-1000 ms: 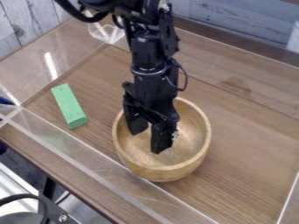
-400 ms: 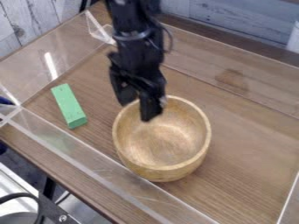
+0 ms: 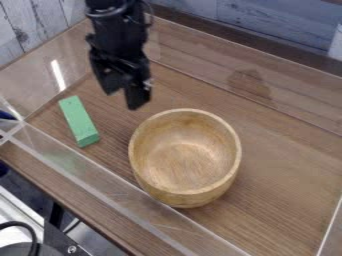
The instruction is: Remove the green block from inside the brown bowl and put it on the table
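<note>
The green block [image 3: 79, 120] lies flat on the table [image 3: 274, 120], left of the brown bowl [image 3: 201, 193] and apart from it. The bowl stands upright in the middle front, and its pale inside is empty. My gripper [image 3: 120, 95] hangs above the table behind and to the left of the bowl, just right of and above the block. Its fingers [image 3: 138, 95] are apart and hold nothing.
Clear acrylic walls [image 3: 80, 190] run along the table's front and left edges. A darker patch shows behind the bowl. A white plank wall [image 3: 40, 25] is at the back left.
My gripper has risen out of the bowl and moved back and to the left, toward the block's side. The block and the bowl have not moved.
</note>
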Tool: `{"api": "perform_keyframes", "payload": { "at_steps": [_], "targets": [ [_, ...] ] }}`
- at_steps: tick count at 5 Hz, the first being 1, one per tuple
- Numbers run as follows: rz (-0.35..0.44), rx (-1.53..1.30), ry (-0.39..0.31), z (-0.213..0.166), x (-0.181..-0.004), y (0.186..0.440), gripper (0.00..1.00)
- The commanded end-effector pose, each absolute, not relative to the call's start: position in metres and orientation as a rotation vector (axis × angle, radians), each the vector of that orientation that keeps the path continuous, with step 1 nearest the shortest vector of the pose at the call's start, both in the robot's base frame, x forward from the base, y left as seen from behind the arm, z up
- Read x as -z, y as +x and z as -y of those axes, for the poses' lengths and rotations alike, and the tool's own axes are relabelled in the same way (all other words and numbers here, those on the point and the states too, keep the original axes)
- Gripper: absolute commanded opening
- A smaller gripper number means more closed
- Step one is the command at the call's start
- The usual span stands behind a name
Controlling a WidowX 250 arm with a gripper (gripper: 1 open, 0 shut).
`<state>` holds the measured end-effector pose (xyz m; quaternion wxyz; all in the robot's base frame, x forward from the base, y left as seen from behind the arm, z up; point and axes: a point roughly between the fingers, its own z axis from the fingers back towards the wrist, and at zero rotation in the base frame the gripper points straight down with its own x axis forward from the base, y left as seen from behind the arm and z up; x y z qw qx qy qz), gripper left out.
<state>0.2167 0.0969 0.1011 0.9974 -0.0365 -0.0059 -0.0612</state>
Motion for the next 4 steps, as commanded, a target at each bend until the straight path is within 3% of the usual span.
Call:
{"api": "perform_keyframes", "payload": {
  "at_steps": [1, 4],
  "targets": [
    [0.041, 0.115, -0.040, -0.118, -0.107, 0.215, 1.00],
    [-0.004, 0.097, -0.019, -0.131, -0.083, 0.208, 1.00]
  ]
}}
